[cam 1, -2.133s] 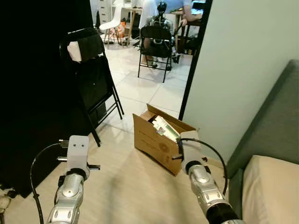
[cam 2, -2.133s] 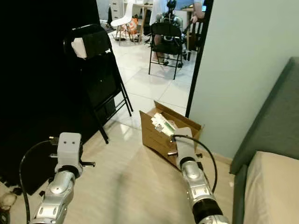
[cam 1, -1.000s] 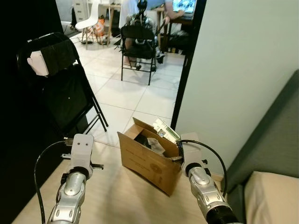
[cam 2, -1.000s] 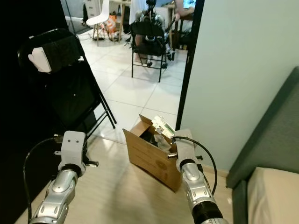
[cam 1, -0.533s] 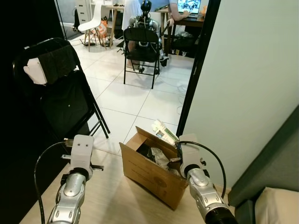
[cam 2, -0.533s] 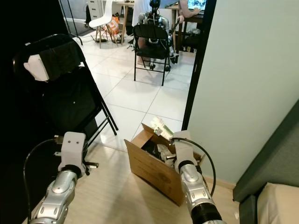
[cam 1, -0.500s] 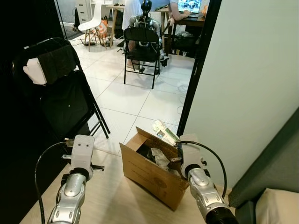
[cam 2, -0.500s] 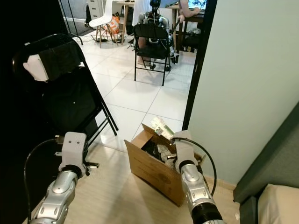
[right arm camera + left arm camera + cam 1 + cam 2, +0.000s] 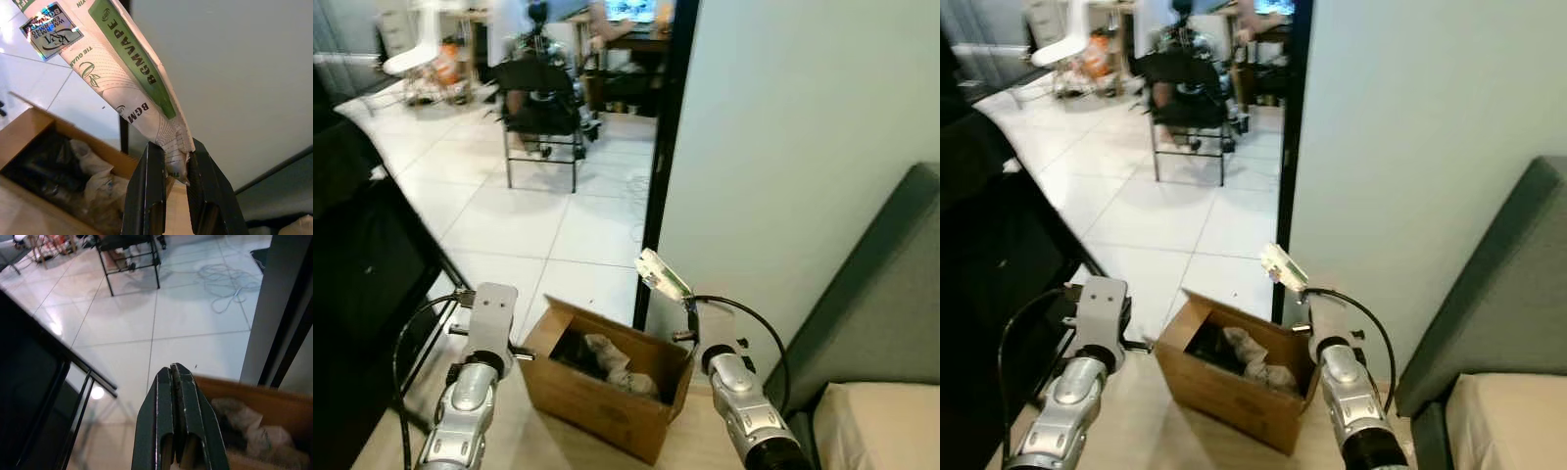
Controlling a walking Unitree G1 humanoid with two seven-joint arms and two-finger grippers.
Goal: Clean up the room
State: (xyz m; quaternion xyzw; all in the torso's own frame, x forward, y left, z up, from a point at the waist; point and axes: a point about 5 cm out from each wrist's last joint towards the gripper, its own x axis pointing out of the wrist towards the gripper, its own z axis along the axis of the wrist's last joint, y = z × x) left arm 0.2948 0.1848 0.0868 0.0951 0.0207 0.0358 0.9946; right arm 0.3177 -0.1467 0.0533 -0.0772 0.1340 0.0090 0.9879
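An open cardboard box point(image 9: 597, 406) stands on the wooden floor right before me, with crumpled white paper point(image 9: 612, 360) and dark items inside. My right gripper point(image 9: 168, 149) is shut on the lower end of a white and green printed packet point(image 9: 128, 73). The packet point(image 9: 662, 274) sticks up over the box's far right corner, close to the wall. My left gripper point(image 9: 172, 369) is shut and holds nothing. It hovers just short of the box's left rim point(image 9: 254, 394).
A black door frame point(image 9: 664, 147) and a pale wall point(image 9: 783, 147) rise behind the box. A grey sofa point(image 9: 891, 284) with a beige cushion point(image 9: 881, 431) is at the right, a dark folding chair point(image 9: 362, 245) at the left. Beyond the doorway, a black chair point(image 9: 540, 98) and a seated person occupy the tiled room.
The camera has swung right and closer, so the box now lies straight below me. The packet, still held in my right gripper, stands higher above the box's far rim.
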